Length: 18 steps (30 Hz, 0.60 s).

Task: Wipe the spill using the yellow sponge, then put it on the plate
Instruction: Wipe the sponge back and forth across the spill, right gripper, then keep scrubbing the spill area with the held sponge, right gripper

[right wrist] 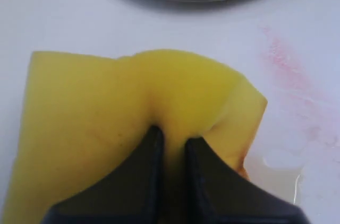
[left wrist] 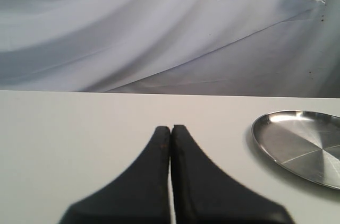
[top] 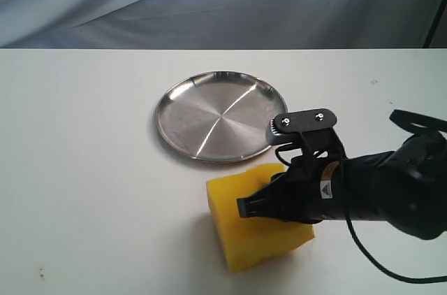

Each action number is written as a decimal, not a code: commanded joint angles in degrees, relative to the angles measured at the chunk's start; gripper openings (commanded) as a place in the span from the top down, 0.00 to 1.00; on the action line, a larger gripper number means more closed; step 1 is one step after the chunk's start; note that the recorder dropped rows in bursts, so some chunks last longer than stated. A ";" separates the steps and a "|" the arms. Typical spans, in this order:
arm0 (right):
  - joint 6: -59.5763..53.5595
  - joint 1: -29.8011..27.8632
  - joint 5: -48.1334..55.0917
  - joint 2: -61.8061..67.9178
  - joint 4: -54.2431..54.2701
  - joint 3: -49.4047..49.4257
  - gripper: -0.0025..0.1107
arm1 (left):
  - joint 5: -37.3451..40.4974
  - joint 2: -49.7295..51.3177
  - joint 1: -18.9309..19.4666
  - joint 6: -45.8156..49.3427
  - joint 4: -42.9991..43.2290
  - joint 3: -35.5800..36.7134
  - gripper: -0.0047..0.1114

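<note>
A white table (top: 84,169) fills the scene beneath a draped grey cloth backdrop (top: 209,1), with the round steel plate (top: 221,116) lying bare and flat near the middle. From the right of the exterior view the black right arm (top: 391,193) reaches in low, and the right gripper (top: 244,206) has its two fingers drawn almost together, pinching a fold of the yellow sponge (top: 262,242) so that the foam puckers up around the tips. The sponge sits on the table just in front of the plate's near rim, a strip of bare tabletop between them. It lies broad face up. Its longer side seems to run roughly left to right across the exterior view, slightly skewed, with the far right corner turned toward the plate; the arm hides part of it, so the axis cannot be read with certainty. In the right wrist view a small patch of the spill (right wrist: 281,168) glistens on the table against one corner of the sponge, beside a faint pink smear (right wrist: 287,70). The left gripper (left wrist: 171,128), seen only by its own wrist camera, hangs over open tabletop with its fingers pressed together on nothing, the plate off to one side.
</note>
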 commanded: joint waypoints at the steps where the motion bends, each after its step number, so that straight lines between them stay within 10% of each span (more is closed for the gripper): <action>1: -0.19 1.00 0.52 0.08 0.44 0.19 0.98 | -0.23 -0.09 -0.05 -0.16 0.04 0.25 0.95; 18: -0.09 -14.47 0.37 0.61 -1.95 6.43 0.98 | -0.23 -0.09 -0.05 -0.16 0.04 0.25 0.95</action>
